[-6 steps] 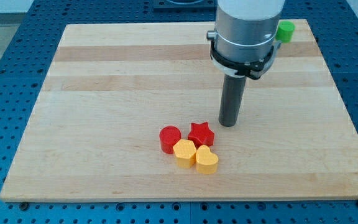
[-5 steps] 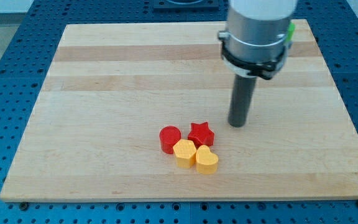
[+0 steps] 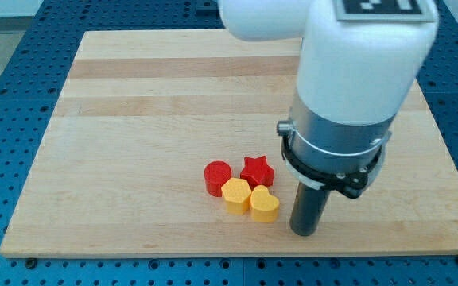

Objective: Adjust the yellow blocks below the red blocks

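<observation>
A red cylinder [image 3: 217, 176] and a red star [image 3: 256, 170] lie side by side near the board's bottom middle. A yellow hexagon-like block [image 3: 235, 195] and a yellow heart [image 3: 265, 205] sit just below them, touching them and each other. My tip [image 3: 305, 232] rests on the board to the right of the yellow heart, a short gap away, near the board's bottom edge.
The wooden board [image 3: 133, 119] lies on a blue perforated table. The arm's white and grey body [image 3: 348, 95] fills the view's upper right and hides the board's top right corner.
My tip has moved down the view and slightly right, from beside the red star's upper right to the right of the yellow heart. The blocks have not moved. The green block is now hidden.
</observation>
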Tool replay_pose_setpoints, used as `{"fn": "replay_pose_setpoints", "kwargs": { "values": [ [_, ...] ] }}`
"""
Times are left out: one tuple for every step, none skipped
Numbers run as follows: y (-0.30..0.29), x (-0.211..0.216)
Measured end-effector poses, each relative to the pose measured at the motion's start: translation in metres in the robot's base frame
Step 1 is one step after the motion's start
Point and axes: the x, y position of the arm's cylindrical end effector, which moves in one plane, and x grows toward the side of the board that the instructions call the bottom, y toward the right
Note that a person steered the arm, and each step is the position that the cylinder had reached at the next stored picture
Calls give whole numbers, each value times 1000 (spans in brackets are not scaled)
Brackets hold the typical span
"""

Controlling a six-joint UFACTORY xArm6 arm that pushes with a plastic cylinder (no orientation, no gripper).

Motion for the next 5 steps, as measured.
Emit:
{"fn": "replay_pose_setpoints", "kwargs": {
  "values": [
    [-1,-1],
    [-23,-2],
    [-30,-2],
    [-31,-3],
    [-49,-3]
  ]
}}
